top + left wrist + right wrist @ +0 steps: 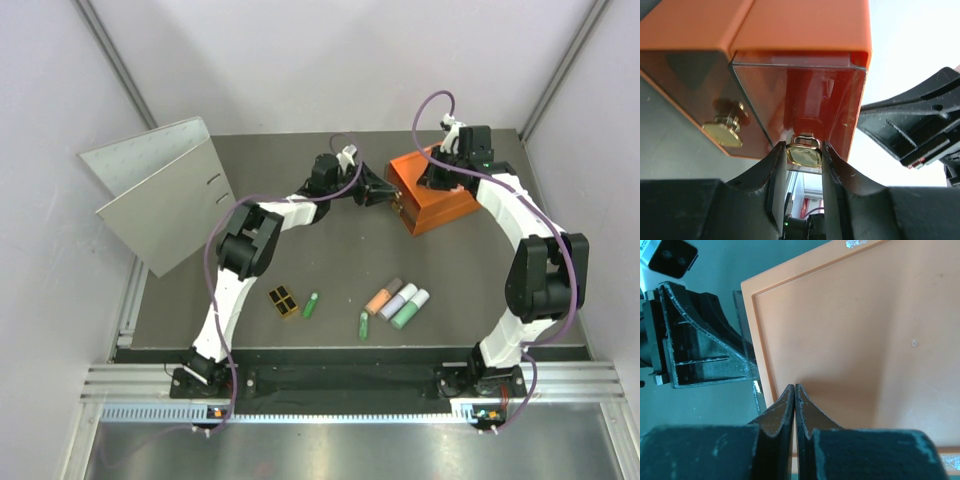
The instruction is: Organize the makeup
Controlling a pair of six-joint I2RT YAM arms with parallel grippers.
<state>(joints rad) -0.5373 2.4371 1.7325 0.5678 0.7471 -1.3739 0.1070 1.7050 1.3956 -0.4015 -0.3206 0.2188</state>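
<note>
— Dark grey table (330, 262) between pale walls, and the makeup lies along its near edge: the black-and-gold palette (285, 300), one green stick (311, 305) just beside it, a second green stick (363, 324) further right, then the orange tube (383, 297), lavender tube (398, 300) and mint tube (411, 309) side by side. Is any of it in hand?

— None. Both arms are at the orange drawer box (432, 192) at the back, well apart from the cosmetics

— What is the left gripper (804, 149) doing?

— It is pinching the gold knob (805, 157) of one drawer (805, 95), a finger on each side. That drawer front stands slightly proud of its neighbour, whose own knob (725, 131) is free

— And the right gripper (794, 390)?

— Its jaws are pressed together with nothing between them, tips down on the box's flat top. I read that as bracing

— So which step is this?

— Opening a drawer to make room, I'd say. The sorting itself has not begun

— What does the next move call for?

— A straight pull along the drawer's line while the right arm keeps the box from sliding. The knob is small and smooth, so the pinch could slip
</note>
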